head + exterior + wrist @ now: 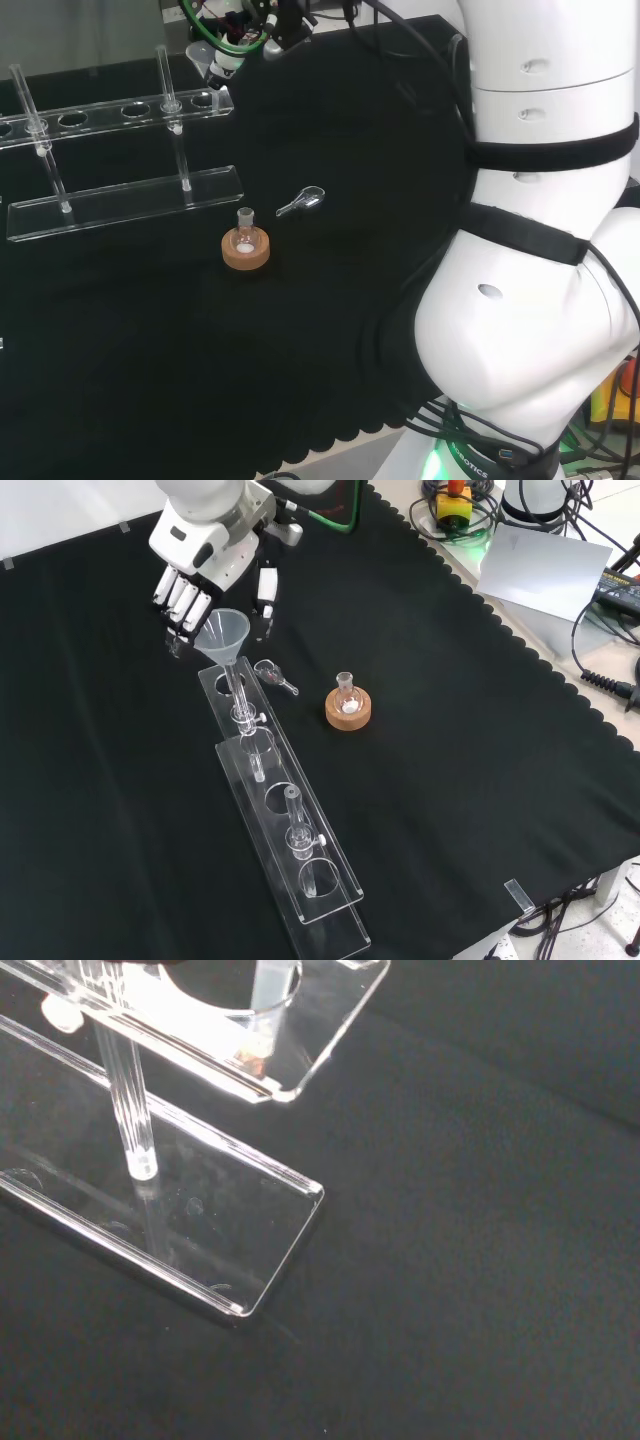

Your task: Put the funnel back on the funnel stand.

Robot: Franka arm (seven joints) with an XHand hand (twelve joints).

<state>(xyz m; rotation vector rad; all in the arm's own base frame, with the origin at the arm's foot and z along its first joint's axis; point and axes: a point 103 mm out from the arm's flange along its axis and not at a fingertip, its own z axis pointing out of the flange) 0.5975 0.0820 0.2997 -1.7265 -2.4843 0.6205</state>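
On the black-clothed bench (470,740), a clear funnel (222,635) is tilted, not yet seated, at the end hole of the clear funnel stand (285,825), its stem through the top plate. The hand (205,565) is at the funnel, fingers (180,600) against the rim, still supporting it as they open. A small flask (346,692) on a cork ring (348,709) stands nearby.

Funnel (222,633): clear, cone uppermost, tilted, not yet seated, stem down through the end hole of the funnel stand (285,825). Stand: clear two-tier rack, holed top shelf, on the black cloth.
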